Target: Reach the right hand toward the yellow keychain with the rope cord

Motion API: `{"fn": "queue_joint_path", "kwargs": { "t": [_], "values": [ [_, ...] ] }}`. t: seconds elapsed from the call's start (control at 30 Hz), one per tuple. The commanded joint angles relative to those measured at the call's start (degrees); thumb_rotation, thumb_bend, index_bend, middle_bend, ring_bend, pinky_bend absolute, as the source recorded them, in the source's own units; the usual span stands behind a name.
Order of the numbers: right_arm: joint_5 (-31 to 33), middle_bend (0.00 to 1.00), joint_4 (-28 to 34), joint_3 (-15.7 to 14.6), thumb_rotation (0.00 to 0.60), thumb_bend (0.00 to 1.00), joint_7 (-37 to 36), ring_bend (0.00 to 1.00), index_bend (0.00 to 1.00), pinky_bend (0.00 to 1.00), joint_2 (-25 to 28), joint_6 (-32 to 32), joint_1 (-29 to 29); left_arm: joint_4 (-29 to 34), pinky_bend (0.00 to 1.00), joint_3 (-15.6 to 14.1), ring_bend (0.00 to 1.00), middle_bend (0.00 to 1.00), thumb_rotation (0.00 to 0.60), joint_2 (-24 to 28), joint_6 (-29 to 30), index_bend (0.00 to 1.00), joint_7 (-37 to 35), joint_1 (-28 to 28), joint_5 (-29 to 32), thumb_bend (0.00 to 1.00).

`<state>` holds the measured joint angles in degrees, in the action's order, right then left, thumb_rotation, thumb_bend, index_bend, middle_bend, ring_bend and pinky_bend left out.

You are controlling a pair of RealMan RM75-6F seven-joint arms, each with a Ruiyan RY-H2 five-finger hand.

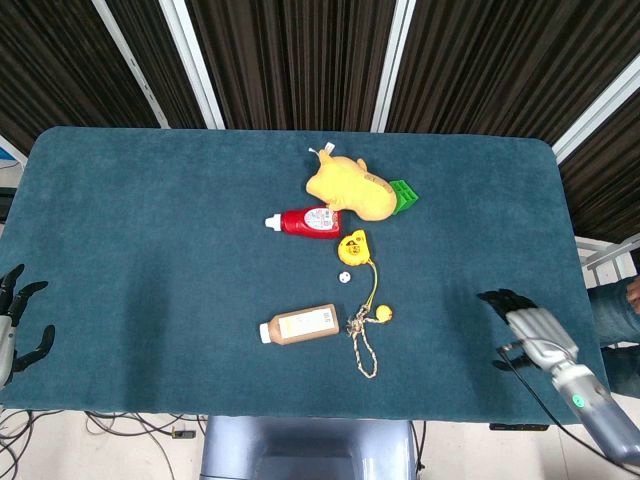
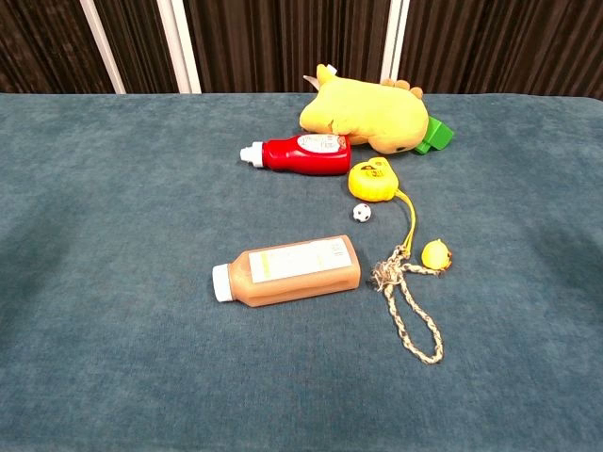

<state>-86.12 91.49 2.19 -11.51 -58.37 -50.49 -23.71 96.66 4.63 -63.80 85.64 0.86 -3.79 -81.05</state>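
- Right hand (image 1: 528, 328): black-fingered metal hand, over the near right part of the desk (image 1: 150, 250), a table covered in dark teal cloth. Fingers apart, holding nothing. Well apart from its target.
- Yellow keychain with the rope cord (image 1: 353, 247): round yellow charm near the desk's middle, just below the red squeeze bottle with a white cap (image 1: 304, 222). A thin yellow cord runs from it toward the near edge to a knot, where a small yellow bead (image 1: 383, 314) and a braided beige rope loop (image 1: 364, 352) are attached.
- Neighbours: yellow plush toy (image 1: 348, 187) with a green block (image 1: 404, 195) at the far side; small black-and-white ball (image 1: 343, 277) just beside the charm; brown-orange bottle with a white cap (image 1: 299, 325) lying flat, its base near the knot.
- Step in hand, judged: carry the hand leftward and slightly away, fingers kept apart, approaching from the bead's side, which looks freer than the bottle's side.
- Left hand (image 1: 14, 325): at the near left edge, fingers apart, holding nothing.
- Views: only the head view shows either hand; the chest view shows neither, but gives the rope's braid and the knot more plainly.
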Motion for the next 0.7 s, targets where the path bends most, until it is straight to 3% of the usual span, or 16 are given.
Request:
{"fn": "queue_joint_path", "kwargs": {
  "t": [0.03, 0.37, 0.7],
  "values": [
    [7.0, 0.12, -0.2, 3.0, 0.6, 0.17, 4.5, 0.07, 0.16, 0.15, -3.5, 11.1, -9.5, 0.0, 0.0, 0.0, 0.0, 0.0, 0.6, 0.0, -0.1, 0.19, 0.1, -0.1, 0.1, 0.43],
    [20.2, 0.12, -3.7, 5.9, 0.6, 0.19, 14.2, 0.07, 0.26, 0.15, -13.0, 15.0, -16.4, 0.1, 0.0, 0.2, 0.0, 0.0, 0.6, 0.2, -1.3, 0.19, 0.2, -0.4, 1.3, 0.43],
    [27.1, 0.12, -4.5, 5.7, 0.6, 0.19, 19.2, 0.07, 0.34, 0.15, -17.9, 13.7, -19.5, 0.5, 0.0, 0.4, 0.0, 0.0, 0.6, 0.2, -1.7, 0.19, 0.6, -0.6, 2.0, 0.43]
  ]
}}
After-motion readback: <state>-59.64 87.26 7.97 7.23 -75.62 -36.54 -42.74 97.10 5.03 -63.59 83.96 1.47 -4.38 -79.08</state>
